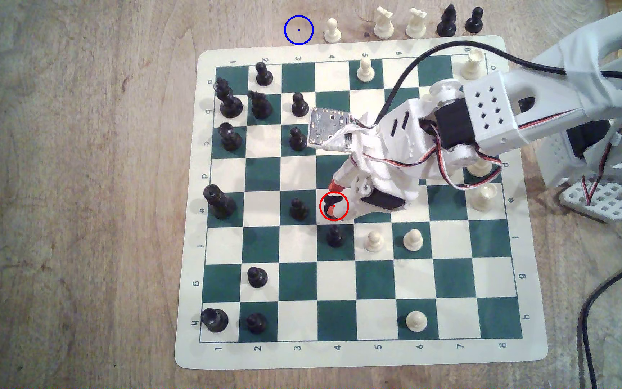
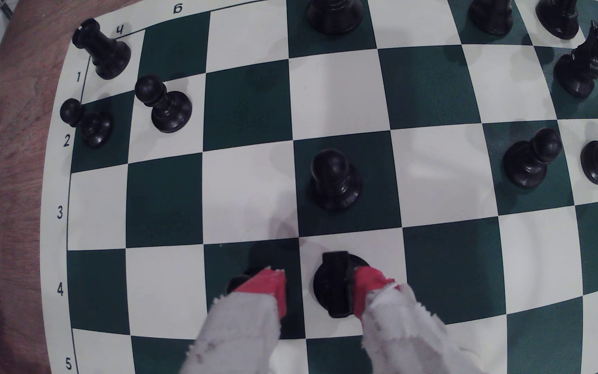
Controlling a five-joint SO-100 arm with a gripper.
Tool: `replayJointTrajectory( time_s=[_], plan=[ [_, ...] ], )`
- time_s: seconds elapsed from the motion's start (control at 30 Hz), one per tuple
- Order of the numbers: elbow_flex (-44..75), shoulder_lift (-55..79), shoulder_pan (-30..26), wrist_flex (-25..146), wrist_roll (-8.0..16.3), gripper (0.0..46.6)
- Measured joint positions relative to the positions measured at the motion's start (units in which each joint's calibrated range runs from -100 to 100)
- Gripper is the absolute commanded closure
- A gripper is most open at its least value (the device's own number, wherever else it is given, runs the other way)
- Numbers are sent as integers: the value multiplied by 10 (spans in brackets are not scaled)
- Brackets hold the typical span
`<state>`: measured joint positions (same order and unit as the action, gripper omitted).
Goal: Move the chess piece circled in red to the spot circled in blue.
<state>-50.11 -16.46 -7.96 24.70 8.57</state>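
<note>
Straddling the black knight [image 2: 333,284], the gripper [image 2: 321,287] stands open; one red fingertip [image 2: 366,284] touches it, the other apart.

The exterior camera looked straight down on the whole chessboard [image 1: 358,202]; my wrist camera peered close past my red fingertips [image 2: 272,287], sharing its middle squares.

The hand [image 2: 321,293] straddles the black knight [image 2: 335,284] on a white square, one red-tipped finger [image 2: 367,287] touching it, the other finger [image 2: 270,287] apart.
</note>
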Motion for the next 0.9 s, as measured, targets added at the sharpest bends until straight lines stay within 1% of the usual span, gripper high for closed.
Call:
replayJointTrajectory(
  time_s=[0.03, 0.1, 0.4, 0.9],
  plan=[
    [0, 6, 0, -5, 0, 373],
    [1, 17, 1, -10, 0, 357],
    [15, 38, 1, -22, 0, 355],
    [18, 66, 1, -41, 0, 374]
  ],
)
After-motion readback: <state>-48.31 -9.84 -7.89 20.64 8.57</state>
